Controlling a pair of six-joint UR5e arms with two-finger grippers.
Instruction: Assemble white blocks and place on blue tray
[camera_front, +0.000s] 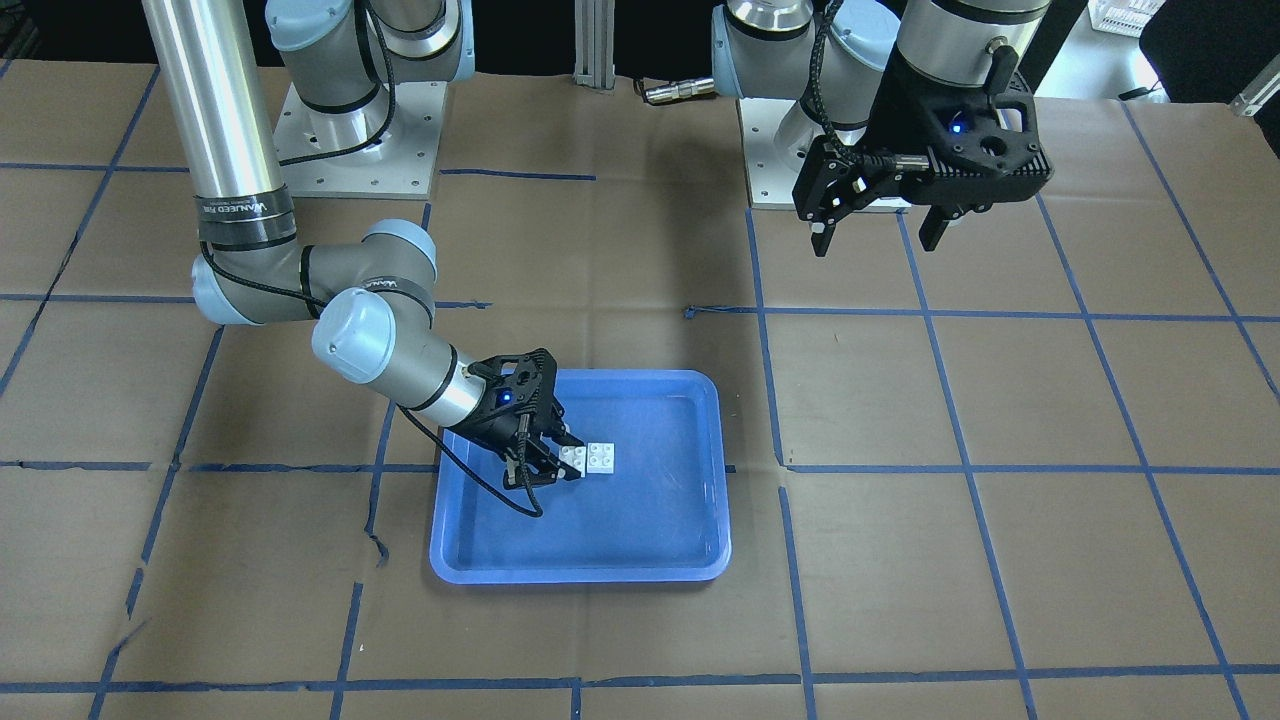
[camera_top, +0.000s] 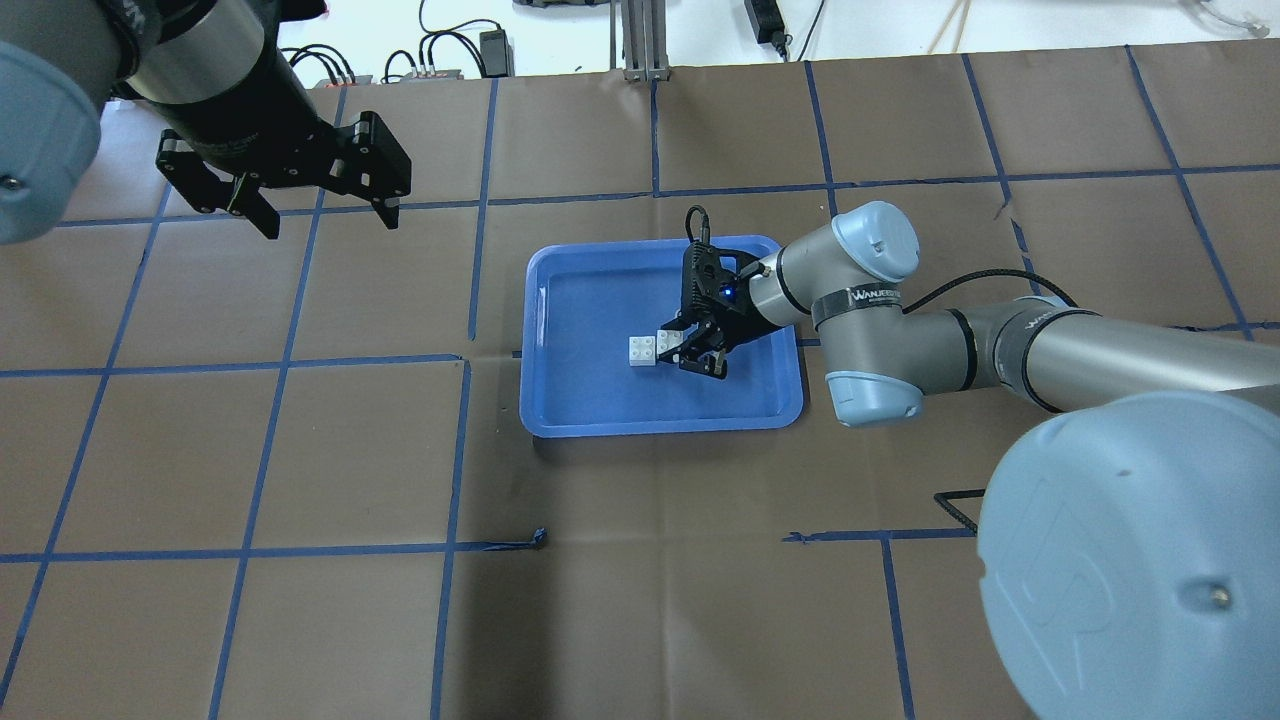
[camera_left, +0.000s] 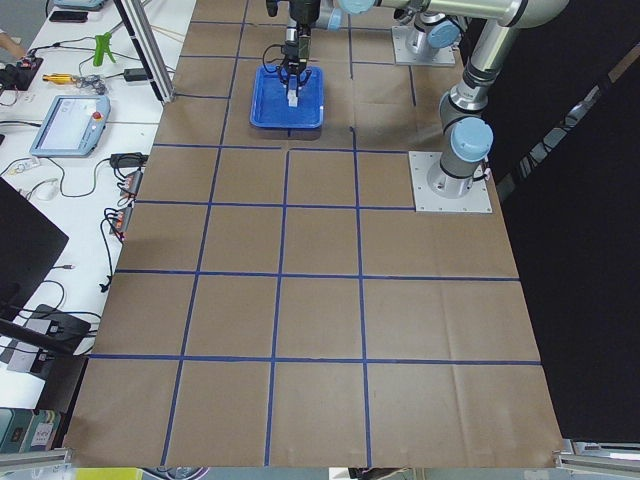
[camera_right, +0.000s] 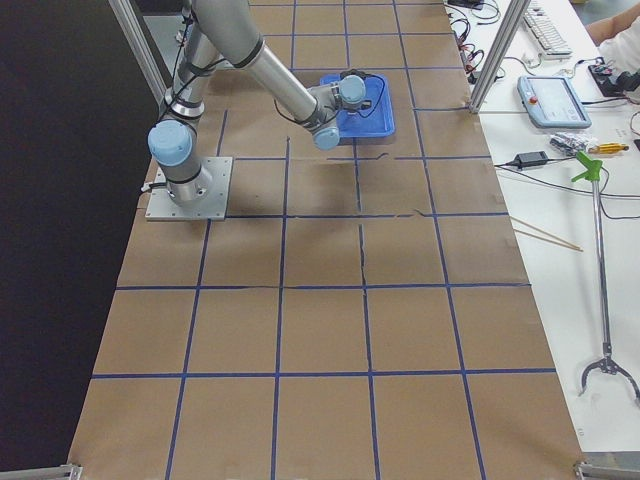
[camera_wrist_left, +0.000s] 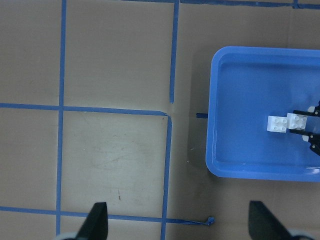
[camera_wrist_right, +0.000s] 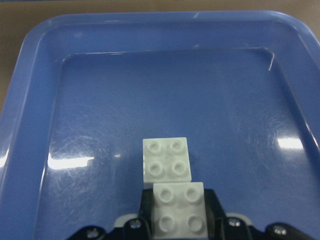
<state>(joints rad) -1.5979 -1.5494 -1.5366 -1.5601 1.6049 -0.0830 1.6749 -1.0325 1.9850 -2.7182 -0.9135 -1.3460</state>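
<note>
**Front-facing view.** The right gripper (camera_front: 560, 460) is down inside the tray (camera_front: 640, 530). Its fingers are set narrow and clamp block A (camera_front: 575, 459). Block B (camera_front: 601, 457) lies on the tray floor and touches block A on the side away from the gripper. The left gripper (camera_front: 878, 243) hangs above the table (camera_front: 1000, 450), well apart from the tray. Its jaws are wide and hold nothing.

**Overhead view.** You find both blocks near the middle of the tray. Block B lies to the robot's left of block A. The left gripper is spread wide over the table, off to the left of the tray.

**Exterior left view.** The far arm's gripper stands over the tray with a white speck below it. The blocks are too small to tell apart.

**Exterior right view.** The near arm covers part of the tray. You cannot make out the blocks here.

**Left wrist view.** Both fingertips sit far apart at the bottom edge. The tray shows at the right, with the two blocks inside it.

**Right wrist view.** Block A sits between the two fingers at the bottom edge. Block B lies just beyond it, with all four studs showing, offset slightly to one side. You cannot tell whether the two blocks are locked together.
</note>
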